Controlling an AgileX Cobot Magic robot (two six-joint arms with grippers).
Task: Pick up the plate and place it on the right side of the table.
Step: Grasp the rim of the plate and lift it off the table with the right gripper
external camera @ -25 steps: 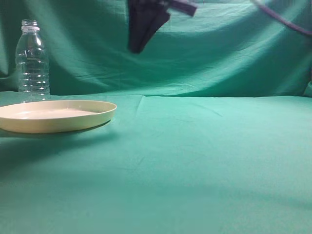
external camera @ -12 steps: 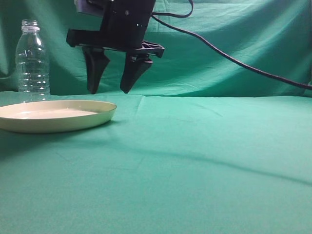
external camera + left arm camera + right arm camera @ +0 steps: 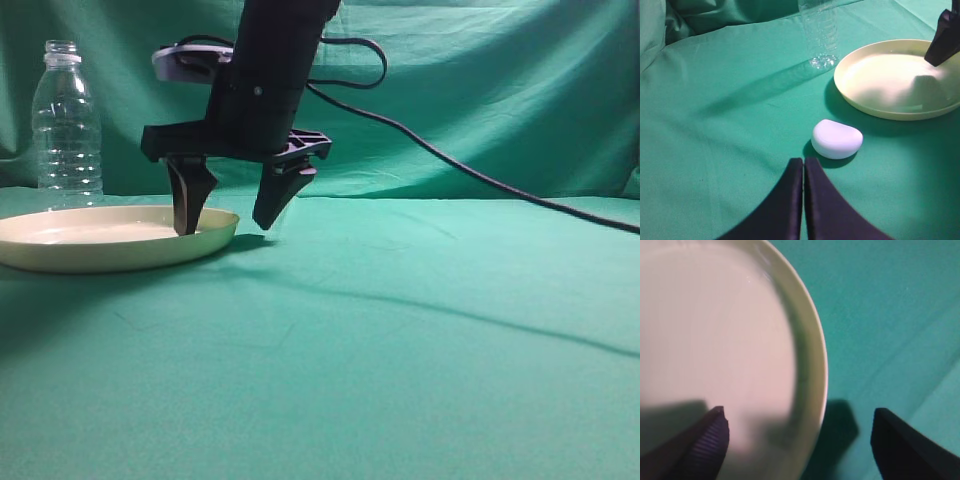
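Observation:
The cream plate [image 3: 110,240] lies at the left of the table [image 3: 420,330], which is draped in green cloth. My right gripper [image 3: 224,229] has reached across from the right and hangs open over the plate's right rim, one finger inside the plate and one outside. In the right wrist view the plate rim [image 3: 812,365] runs between the wide-apart fingers of the right gripper [image 3: 799,415]. The left wrist view shows the plate [image 3: 895,75] ahead to the right. My left gripper [image 3: 803,161] is shut and empty, low over the cloth.
A clear plastic bottle [image 3: 67,120] stands upright behind the plate, also in the left wrist view [image 3: 819,30]. A small white rounded object [image 3: 837,139] lies on the cloth just ahead of the left gripper. A black cable [image 3: 470,170] trails to the right.
My right gripper has come down from the top of the exterior view and to the left, and now straddles the plate's right rim. The plate and bottle have not moved.

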